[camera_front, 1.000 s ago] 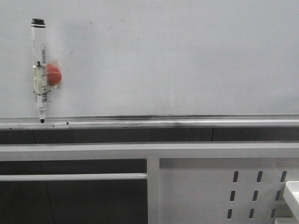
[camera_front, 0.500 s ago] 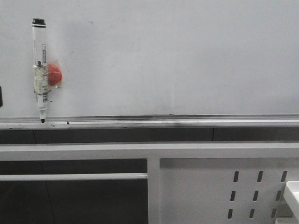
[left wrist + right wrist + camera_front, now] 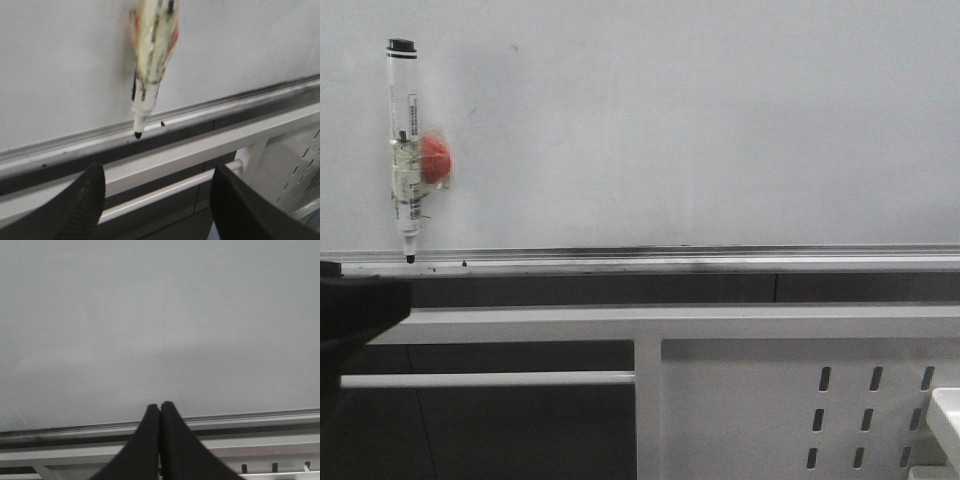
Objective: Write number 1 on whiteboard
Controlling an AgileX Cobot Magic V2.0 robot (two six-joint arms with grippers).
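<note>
While the left claw (image 3: 157, 200) gapes empty, the marker (image 3: 150, 55) hangs on the whiteboard (image 3: 60, 70) just beyond it.

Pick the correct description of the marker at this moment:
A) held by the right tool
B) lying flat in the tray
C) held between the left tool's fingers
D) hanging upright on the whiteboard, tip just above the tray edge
D. The marker hangs tip-down on the whiteboard, while the left tool is open below it, not touching, and the right tool is shut on nothing.
</note>
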